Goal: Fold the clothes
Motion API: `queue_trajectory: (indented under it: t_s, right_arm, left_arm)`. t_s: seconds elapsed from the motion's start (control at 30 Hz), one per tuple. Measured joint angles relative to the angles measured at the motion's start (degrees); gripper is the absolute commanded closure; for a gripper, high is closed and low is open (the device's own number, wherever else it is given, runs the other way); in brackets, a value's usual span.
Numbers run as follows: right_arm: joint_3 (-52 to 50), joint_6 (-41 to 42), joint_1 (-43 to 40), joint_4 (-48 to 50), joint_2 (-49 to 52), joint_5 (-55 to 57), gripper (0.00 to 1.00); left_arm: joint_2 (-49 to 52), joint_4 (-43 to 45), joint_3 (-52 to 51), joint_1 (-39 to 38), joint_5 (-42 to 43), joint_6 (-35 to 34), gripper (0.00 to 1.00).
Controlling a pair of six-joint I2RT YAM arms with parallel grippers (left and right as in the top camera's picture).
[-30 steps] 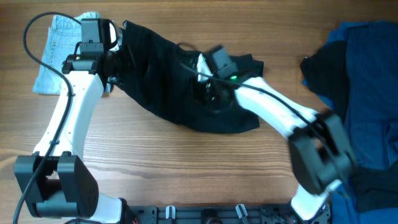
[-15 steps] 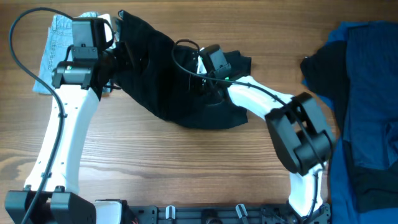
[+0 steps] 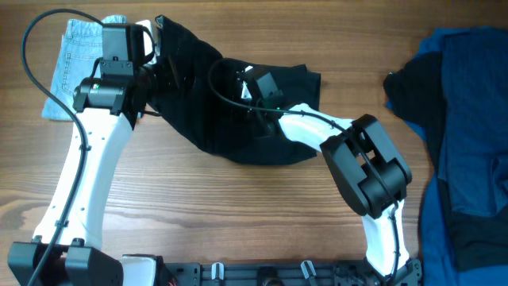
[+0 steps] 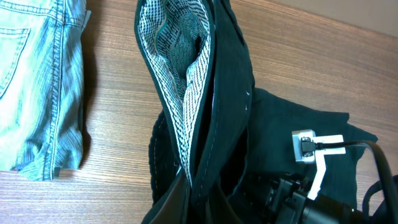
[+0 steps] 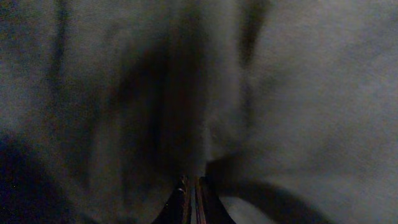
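- Pinching a fold of the black shorts [image 3: 208, 119], the right gripper [image 3: 252, 102] has its jaws drawn narrow; in the right wrist view the two fingertips [image 5: 184, 194] sit almost together, with dark, blurred cloth filling everything around them.
- The left gripper [image 3: 152, 70] holds the far left edge of the same shorts. Its fingers show dark over the cloth at the bottom of the left wrist view, and the fabric runs up into them in a tight, gathered ridge.
- That raised edge hangs open and shows a black-and-white checked lining [image 4: 180, 68] inside the black shorts [image 4: 233, 81].
- Between the two grippers the shorts lie spread across the wooden table [image 3: 238, 214], far of centre, with the loose end trailing toward the near right.
- Light-blue denim shorts [image 3: 67, 67] lie flat just left of the left gripper, near the lifted edge but apart from it [image 4: 37, 74].
- A pile of dark blue and black clothes [image 3: 468, 103] sits at the right edge, well apart from both grippers.
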Motion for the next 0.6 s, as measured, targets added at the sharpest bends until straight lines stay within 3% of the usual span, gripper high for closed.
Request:
queue_trajectory:
  t_s: [0.37,0.6]
  right_arm:
    - [0.02,2.05,0.66,9.7,4.85,1.7,0.96]
    - [0.04,2.64,-0.09,10.58,5.11,-0.13,0.96]
  left_arm:
    - [0.0,-1.22,0.02,0.0,-0.15,-0.02,0.96]
    - [-0.02,-1.77,0.02,0.0,-0.15,-0.02,0.96]
